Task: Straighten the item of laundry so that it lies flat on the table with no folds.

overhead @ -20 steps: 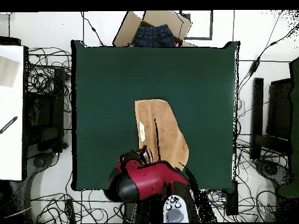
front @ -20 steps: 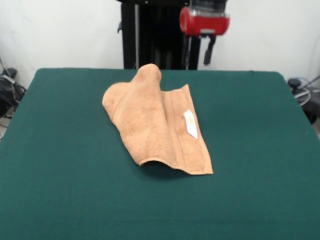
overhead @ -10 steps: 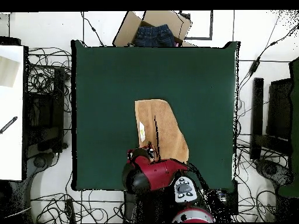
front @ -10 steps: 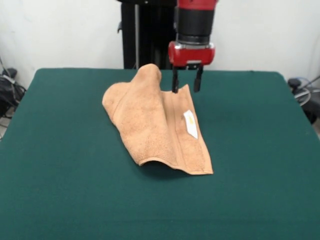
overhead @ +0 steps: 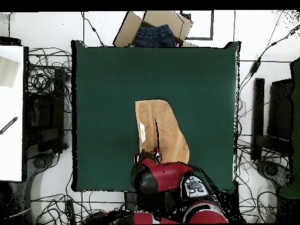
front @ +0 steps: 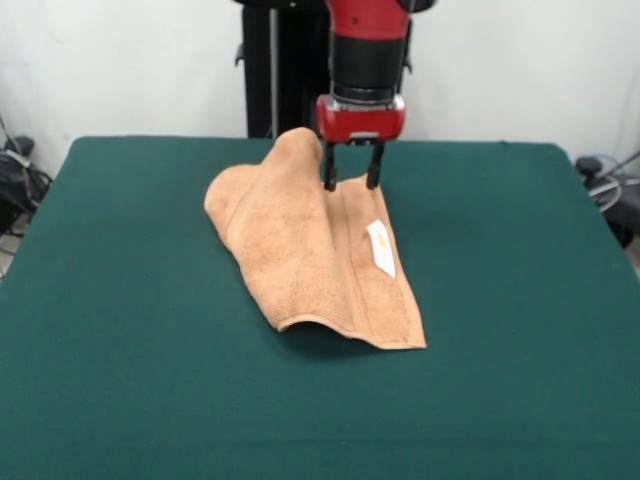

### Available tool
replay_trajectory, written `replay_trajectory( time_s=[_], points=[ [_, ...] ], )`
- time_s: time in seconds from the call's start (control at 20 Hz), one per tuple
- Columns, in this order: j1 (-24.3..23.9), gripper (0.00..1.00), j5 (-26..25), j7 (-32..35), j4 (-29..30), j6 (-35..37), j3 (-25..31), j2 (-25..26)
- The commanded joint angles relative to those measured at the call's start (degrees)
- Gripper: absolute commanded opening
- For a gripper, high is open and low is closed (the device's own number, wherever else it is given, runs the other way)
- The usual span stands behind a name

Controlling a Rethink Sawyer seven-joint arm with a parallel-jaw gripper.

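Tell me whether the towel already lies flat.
No: in the front view the towel is folded over itself, with a raised hump at its far end beside the open gripper.

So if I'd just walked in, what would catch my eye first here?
Probably the peach towel, lying folded and humped near the middle of the big green table, with a small white tag on its upper side. Next comes the red and black arm coming down from above, its open claw poised at the towel's far end.
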Motion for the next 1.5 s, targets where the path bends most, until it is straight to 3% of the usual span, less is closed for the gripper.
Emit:
replay_trajectory(
  time_s=[0.05,1.0,1.35,1.4,1.5],
  points=[
    [1.1,1.0,1.9,8.7,-6.7,-4.6,-0.6,5.3],
    [4.3,1.0,3.3,7.4,-17.7,-10.9,-2.4,17.3],
    [4.3,1.0,2.8,6.3,-19.7,-10.5,-2.1,19.0],
    [3.9,0.0,1.8,6.0,-19.7,-11.5,-1.7,19.0],
    [3.7,0.0,1.6,6.1,-19.6,-11.9,-1.5,19.0]
  ],
)
